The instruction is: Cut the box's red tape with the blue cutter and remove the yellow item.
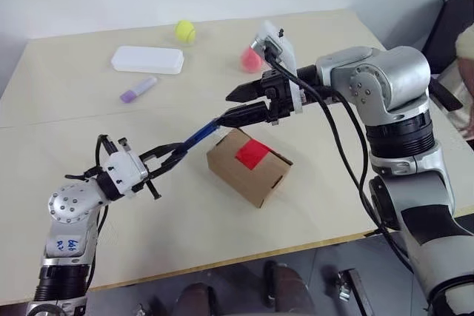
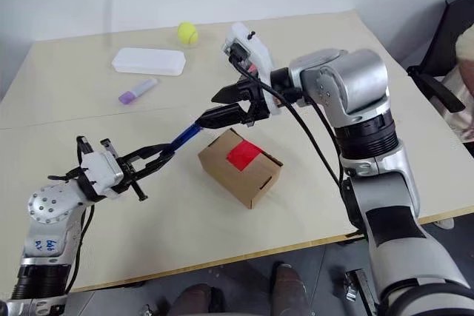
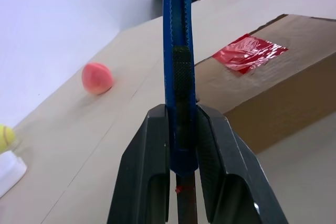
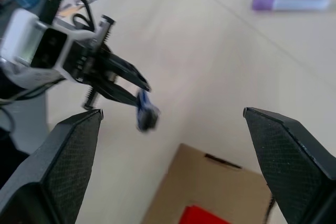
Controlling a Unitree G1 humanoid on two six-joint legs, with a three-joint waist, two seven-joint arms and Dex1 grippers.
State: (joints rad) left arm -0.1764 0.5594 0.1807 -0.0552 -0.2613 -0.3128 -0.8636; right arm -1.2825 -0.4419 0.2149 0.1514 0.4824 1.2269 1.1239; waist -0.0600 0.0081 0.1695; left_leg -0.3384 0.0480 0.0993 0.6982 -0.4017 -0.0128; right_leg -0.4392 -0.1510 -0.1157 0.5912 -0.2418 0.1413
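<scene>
My left gripper (image 1: 169, 158) pinching slim dark blue cutter (image 1: 201, 134) above table; right gripper (image 1: 238, 105) spread wide at its tip. Small brown cardboard box (image 1: 248, 165) sealed, bright red tape (image 1: 252, 153) uncut; cutting, retrieval left.

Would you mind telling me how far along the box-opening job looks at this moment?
Done: the left pincer has the blue cutter clamped and raised off the table. In hand: the right pincer is open at the cutter's far end, above the box. Left: the red tape looks uncut, the flaps are closed, and the yellow item has yet to come out.
</scene>
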